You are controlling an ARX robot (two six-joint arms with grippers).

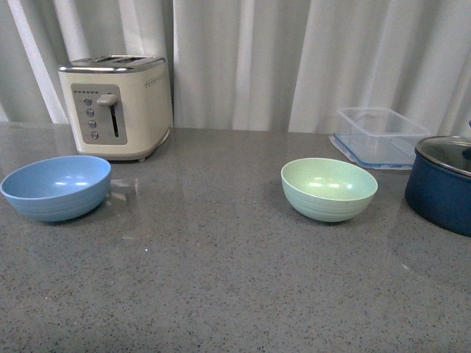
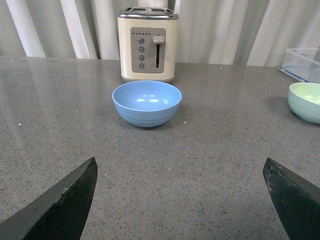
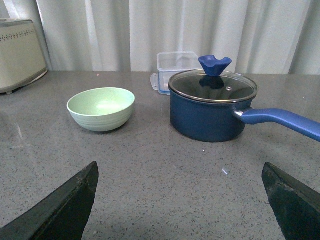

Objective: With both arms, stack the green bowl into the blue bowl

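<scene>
The left claw (image 2: 180, 161) is held low over the grey surface (image 1: 221, 279), fingers spread wide apart, facing the blue bowl (image 1: 55, 187), which is set just before a cream toaster (image 1: 116, 107). The right claw (image 3: 180, 164), likewise spread and empty, is pointed at the green bowl (image 1: 329, 189), well apart from the blue bowl and near a lidded navy pot (image 1: 441, 187) and a clear container (image 1: 379, 136).

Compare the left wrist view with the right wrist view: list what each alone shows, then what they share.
Left wrist only: the blue bowl in front of the toaster and its controls, and the open left gripper. Right wrist only: the navy lidded pot and the open right gripper. Both: the green bowl, the toaster, the clear container, the grey counter, the curtain.
</scene>
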